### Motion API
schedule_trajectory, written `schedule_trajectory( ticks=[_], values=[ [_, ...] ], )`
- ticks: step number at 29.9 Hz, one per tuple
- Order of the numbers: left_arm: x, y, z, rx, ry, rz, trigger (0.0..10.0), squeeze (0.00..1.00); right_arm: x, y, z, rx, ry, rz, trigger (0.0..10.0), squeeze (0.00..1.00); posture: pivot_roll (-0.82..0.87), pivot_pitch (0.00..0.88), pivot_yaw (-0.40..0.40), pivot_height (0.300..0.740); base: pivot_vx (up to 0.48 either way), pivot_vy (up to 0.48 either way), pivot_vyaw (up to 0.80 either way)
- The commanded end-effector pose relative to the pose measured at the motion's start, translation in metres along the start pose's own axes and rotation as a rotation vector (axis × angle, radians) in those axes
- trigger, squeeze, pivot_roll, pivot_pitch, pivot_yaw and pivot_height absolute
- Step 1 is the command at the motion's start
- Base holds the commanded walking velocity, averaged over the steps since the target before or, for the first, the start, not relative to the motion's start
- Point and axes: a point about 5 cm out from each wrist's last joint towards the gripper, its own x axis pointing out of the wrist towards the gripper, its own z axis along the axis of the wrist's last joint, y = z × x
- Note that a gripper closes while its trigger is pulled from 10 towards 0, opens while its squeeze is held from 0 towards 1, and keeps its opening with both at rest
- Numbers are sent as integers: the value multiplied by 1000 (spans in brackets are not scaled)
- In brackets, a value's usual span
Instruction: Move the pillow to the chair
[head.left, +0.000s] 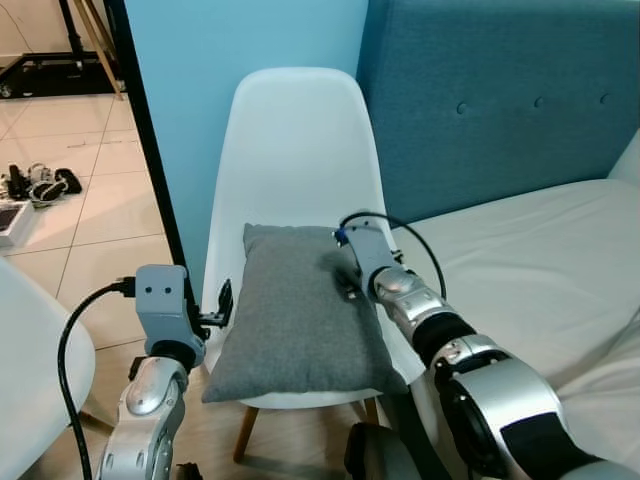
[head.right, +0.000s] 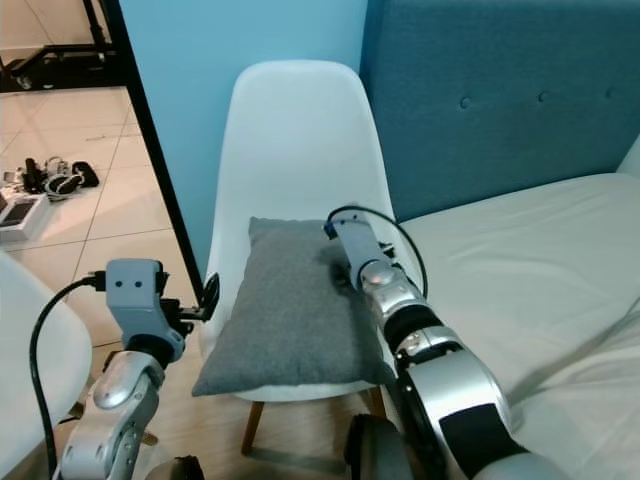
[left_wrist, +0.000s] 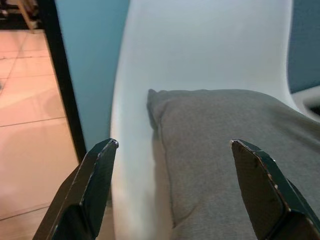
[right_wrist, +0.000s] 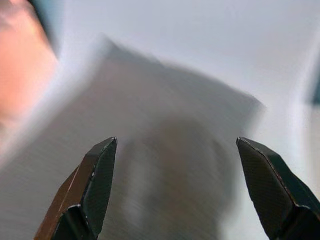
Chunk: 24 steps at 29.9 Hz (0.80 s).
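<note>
Pillow (head.left: 295, 315): grey woven fabric, rectangular, lain flat on the seat of the white chair (head.left: 297, 140); long axis is run from seat front toward backrest, front edge overhanging the seat.

Head views: left gripper (head.left: 222, 305) is held just beside the pillow's left edge; right gripper (head.left: 350, 288) is poised over its right side.

Left wrist view: jaws spread wide, nothing held; a pillow corner (left_wrist: 220, 150) is seen between and beyond them.

Right wrist view: blurred; jaws wide apart, empty, the pillow (right_wrist: 165, 150) beyond.

The robot has two silver metal arms with black joints. The left arm (head.left: 150, 400), at lower left of the frame, has a grey box with two small screws and a black cable (head.left: 75, 340). The right arm (head.left: 470, 380), at lower right, also carries a thin black cable.
</note>
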Motion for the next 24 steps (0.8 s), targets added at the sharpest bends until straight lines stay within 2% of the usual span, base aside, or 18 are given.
schedule_trajectory(
  ticks=[1, 3, 7, 12, 24],
  values=[
    [2, -1, -3, -8, 10, -1, 10000, 0, -3, 3, -3, 124, -67, 74, 10000, 0, 19, 0, -95, 505, 0, 0, 0],
    [2, -1, -4, -7, 12, 1, 10000, 0, -14, 11, -21, 209, -150, 167, 10000, 0, 22, 0, -96, 515, 0, 0, 0],
    [2, 1, -4, 0, 15, 7, 10000, 0, -24, 13, -27, 210, -212, 194, 10000, 0, 10, 0, -88, 530, 0, 0, 0],
    [4, 3, -5, 7, 17, 14, 10000, 0, -28, 6, -29, 242, -223, 185, 10000, 0, 5, 0, -79, 550, 0, 0, 0],
    [8, 6, -5, 19, 22, 30, 10000, 0, -34, 12, -27, 218, -254, 231, 10000, 0, 12, 0, -85, 595, 0, 0, 0]
  ],
)
